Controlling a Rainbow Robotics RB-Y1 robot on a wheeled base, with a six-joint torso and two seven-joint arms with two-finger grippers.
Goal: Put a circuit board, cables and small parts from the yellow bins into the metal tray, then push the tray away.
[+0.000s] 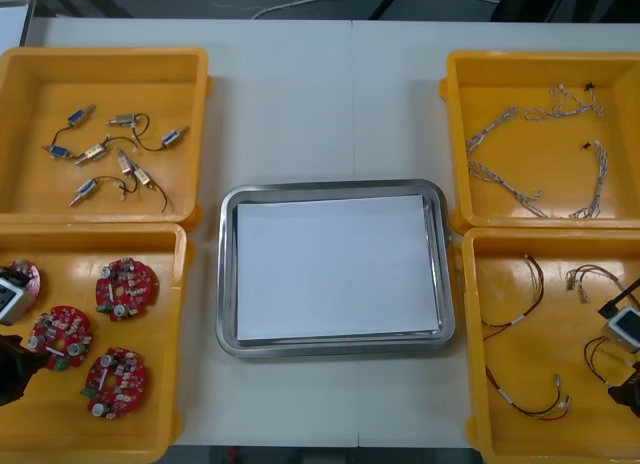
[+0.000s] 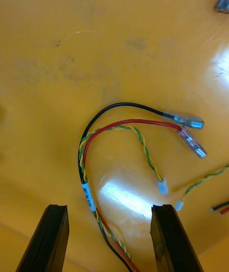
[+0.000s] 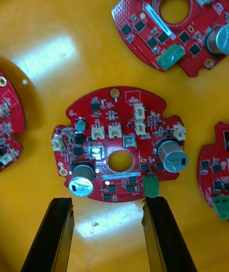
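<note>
Metal tray [image 1: 227,274] — white inside — between yellow bins [image 1: 105,56] holding boards [image 1: 126,288], cables [image 2: 129,120], small parts [image 1: 92,152]

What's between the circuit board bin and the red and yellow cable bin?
The metal tray, white inside, nothing in it, seen in the front view; yellow bins either side.

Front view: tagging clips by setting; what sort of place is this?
Likely an electronics kitting bench: yellow bins hold red circuit boards, cables, small metal parts beside a metal tray; left gripper over boards, right gripper over cables.
</note>
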